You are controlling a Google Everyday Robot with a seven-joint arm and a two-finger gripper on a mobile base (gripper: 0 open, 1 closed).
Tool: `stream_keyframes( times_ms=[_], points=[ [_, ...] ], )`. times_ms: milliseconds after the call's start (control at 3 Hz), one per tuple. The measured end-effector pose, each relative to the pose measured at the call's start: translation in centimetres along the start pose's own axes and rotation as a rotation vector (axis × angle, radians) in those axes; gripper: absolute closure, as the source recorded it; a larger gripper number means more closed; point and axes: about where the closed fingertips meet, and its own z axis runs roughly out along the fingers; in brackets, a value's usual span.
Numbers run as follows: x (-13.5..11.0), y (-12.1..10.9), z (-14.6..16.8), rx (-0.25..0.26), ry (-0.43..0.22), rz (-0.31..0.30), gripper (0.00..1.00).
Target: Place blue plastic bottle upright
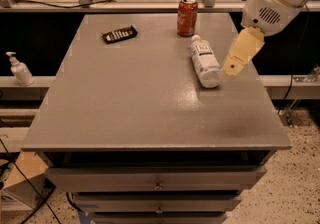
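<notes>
Clear bluish bottle (pixel 205 61) lying flat on grey surface (pixel 130 103); end effector (pixel 232 67) just beside its base, grip state unclear.

The bottle (pixel 205 62) lies on its side on the table (pixel 125 103), near the can (pixel 187 16). The gripper (pixel 235 65) hovers just beside the bottle.

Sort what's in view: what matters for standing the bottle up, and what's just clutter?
Job: clear bluish plastic bottle with white cap, lying on its side on grey table; claw, hovering just right of it.
Lying about: red soda can, upright behind bottle; flat black snack bar; white pump dispenser, left of table.
</notes>
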Motion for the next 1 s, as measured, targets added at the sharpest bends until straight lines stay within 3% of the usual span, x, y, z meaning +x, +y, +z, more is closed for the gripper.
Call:
stream_keyframes(
  times_ms=[333,1000],
  points=[
    [-2.5,-1.3,2.0,0.004,-0.011,0.011,0.00],
    [-4.4,-5.1,5.8,-0.003,-0.049,0.117,0.00]
  ],
)
